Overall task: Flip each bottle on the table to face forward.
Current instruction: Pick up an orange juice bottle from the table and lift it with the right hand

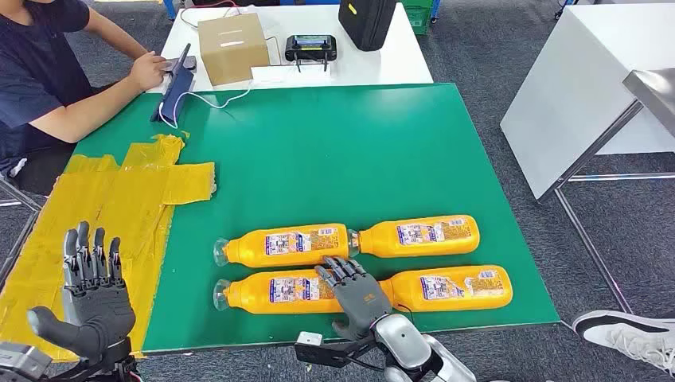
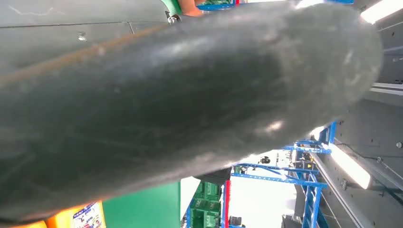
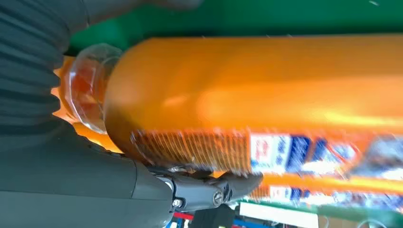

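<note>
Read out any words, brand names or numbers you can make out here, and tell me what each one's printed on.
No text can be read in any view.
Labels on the four orange bottles: print and small pictures, too small to read.
Label of the bottle seen by the right wrist camera: blurred.
Cardboard box: white sticker, unreadable.
Black device: screen lit, nothing legible.

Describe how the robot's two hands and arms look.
The left hand is dark grey, with ribbed, segmented fingers and a thick rounded thumb. The right hand matches it, with a small orange mark on its back, and joins a glossy silver arm at the wrist, where a black bracket sticks out to the side. In the right wrist view, a grey ribbed cover sits behind the hand.
</note>
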Robot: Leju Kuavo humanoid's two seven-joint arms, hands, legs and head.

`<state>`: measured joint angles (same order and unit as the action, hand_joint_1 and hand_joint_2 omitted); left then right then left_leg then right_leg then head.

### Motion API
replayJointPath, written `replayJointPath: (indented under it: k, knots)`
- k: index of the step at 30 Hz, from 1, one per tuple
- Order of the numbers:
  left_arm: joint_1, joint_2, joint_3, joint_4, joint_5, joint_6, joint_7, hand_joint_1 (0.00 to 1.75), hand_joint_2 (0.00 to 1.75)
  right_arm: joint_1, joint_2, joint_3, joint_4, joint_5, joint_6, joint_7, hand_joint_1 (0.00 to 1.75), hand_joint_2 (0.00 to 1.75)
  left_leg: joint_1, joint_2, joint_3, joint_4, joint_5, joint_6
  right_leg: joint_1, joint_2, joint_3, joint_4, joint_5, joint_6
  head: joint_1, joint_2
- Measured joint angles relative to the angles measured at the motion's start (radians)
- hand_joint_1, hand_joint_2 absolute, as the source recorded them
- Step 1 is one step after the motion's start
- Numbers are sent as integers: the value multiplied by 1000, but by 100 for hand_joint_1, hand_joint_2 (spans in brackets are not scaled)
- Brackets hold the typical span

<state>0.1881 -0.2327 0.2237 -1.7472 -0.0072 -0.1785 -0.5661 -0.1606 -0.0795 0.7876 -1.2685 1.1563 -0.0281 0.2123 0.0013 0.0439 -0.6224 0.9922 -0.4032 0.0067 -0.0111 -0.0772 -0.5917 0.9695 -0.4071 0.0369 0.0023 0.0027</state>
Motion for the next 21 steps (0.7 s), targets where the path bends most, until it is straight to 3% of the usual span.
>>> replayJointPath:
  k: [12,21]
  knots:
    - [-34,0,3,3,9,4,8,0,0,-102,-17,13,118,-131,83,-69,175,175,0,3,11,0,-2,0,0,2,1,-1,-2,-1,0,0]
    - [-62,8,-14,33,29,15,10,0,0,-178,-68,66,149,-280,144,-107,175,175,0,3,16,0,-4,0,-1,3,4,-1,-2,1,0,0]
